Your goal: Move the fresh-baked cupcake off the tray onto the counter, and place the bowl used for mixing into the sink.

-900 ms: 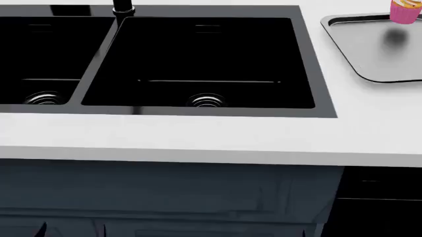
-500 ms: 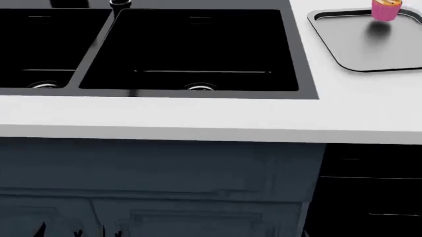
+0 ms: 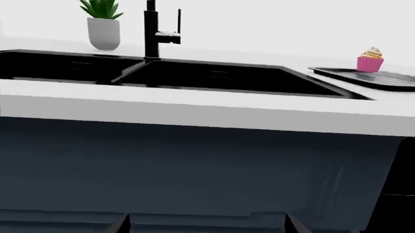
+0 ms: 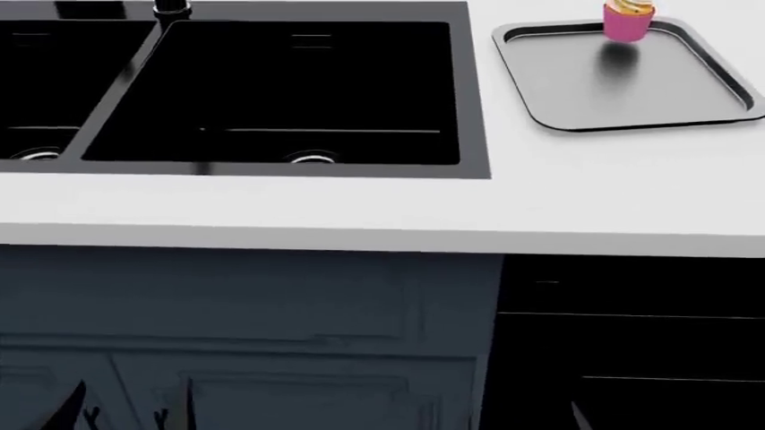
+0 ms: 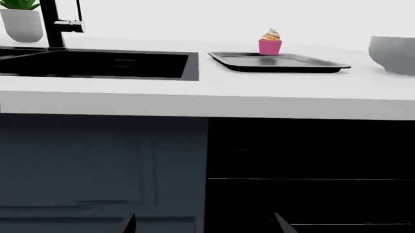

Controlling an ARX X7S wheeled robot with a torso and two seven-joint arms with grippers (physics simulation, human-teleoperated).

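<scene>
Both pincers sit low in front of the cabinet fronts, below the worktop [image 4: 358, 210] edge, and each wrist view shows only two dark fingertips set well apart: the left pincer [image 3: 206, 224] and the right pincer [image 5: 204, 224] are spread and hold or touch nothing. No writing or label can be read anywhere. The cupcake [image 4: 628, 18] stands upright at the far edge of the tray [image 4: 669, 98], just right of the sink [image 4: 269, 90] and well above and beyond both pincers, while the bowl [image 5: 392, 53] rests on the worktop past the tray.
</scene>
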